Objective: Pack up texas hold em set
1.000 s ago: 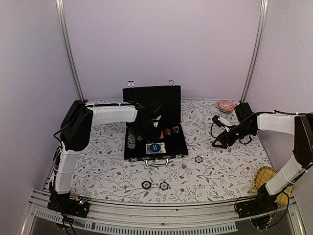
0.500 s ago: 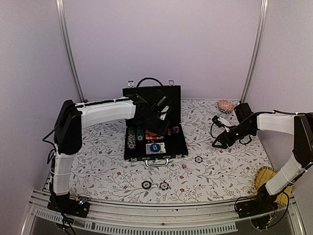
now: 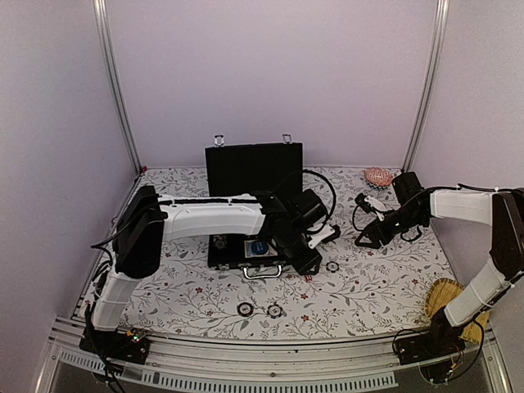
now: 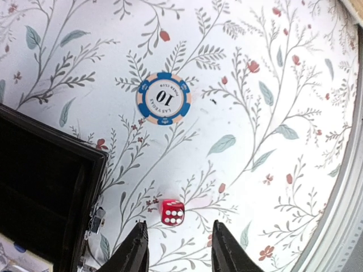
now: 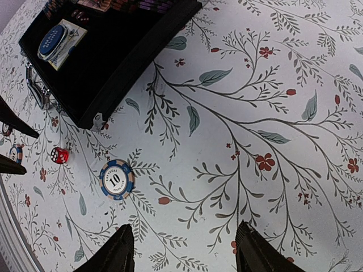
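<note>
The black briefcase (image 3: 254, 168) stands open mid-table with chips, a blue disc (image 5: 52, 38) and cards inside. My left gripper (image 3: 306, 264) is open and empty, just right of the case's front corner. In the left wrist view its jaws (image 4: 177, 249) hover over a red die (image 4: 172, 212), which lies between and slightly ahead of the fingertips. A blue-white "10" chip (image 4: 163, 106) lies beyond it and also shows in the top view (image 3: 332, 266). My right gripper (image 3: 364, 233) is open and empty, above the cloth right of the case; the chip (image 5: 116, 179) and die (image 5: 59, 154) show in its view.
Two more chips (image 3: 245, 309) (image 3: 275, 310) lie near the front edge. A pink shell-like object (image 3: 378, 175) sits at the back right. A yellow straw item (image 3: 446, 299) lies at the front right by the right arm's base. The case's lid stands upright behind the tray.
My left arm has swung out of the briefcase, forward and to the right, and now hangs over the red die. The right arm has not moved.
</note>
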Action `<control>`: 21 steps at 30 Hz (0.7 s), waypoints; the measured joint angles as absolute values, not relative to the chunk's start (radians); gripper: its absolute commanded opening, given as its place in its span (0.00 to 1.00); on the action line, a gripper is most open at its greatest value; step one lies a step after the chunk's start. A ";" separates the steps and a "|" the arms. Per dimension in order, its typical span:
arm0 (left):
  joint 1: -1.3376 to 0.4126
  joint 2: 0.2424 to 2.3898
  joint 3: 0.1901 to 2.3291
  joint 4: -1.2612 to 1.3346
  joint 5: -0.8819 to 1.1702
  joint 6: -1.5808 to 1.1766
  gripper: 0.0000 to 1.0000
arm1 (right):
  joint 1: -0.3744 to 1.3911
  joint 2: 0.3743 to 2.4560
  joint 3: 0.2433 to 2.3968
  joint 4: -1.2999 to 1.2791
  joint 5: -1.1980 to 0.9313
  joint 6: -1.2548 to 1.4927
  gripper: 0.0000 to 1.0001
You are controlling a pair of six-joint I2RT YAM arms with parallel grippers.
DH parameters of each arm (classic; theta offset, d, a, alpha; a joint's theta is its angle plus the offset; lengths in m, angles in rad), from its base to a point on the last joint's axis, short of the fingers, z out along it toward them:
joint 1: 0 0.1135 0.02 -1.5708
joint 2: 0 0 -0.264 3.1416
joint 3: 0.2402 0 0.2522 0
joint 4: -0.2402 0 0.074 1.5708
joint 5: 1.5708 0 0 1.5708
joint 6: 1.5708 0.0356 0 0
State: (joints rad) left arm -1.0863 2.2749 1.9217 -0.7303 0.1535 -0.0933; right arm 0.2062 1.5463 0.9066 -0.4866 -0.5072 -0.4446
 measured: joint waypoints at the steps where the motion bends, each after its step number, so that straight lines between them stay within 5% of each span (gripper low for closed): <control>1: -1.086 2.290 1.929 -0.736 0.155 -0.084 0.39 | 0.206 1.546 0.907 -0.487 -0.507 -0.445 0.62; 21: -1.093 2.387 2.004 -0.809 0.144 -0.009 0.32 | 0.206 1.546 0.907 -0.487 -0.506 -0.445 0.62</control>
State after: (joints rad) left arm -1.0931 2.3871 2.0041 -0.8093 0.1436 -0.0086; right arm 0.2062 1.5463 0.9070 -0.4866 -0.5064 -0.4450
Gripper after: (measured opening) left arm 0.332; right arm 0.623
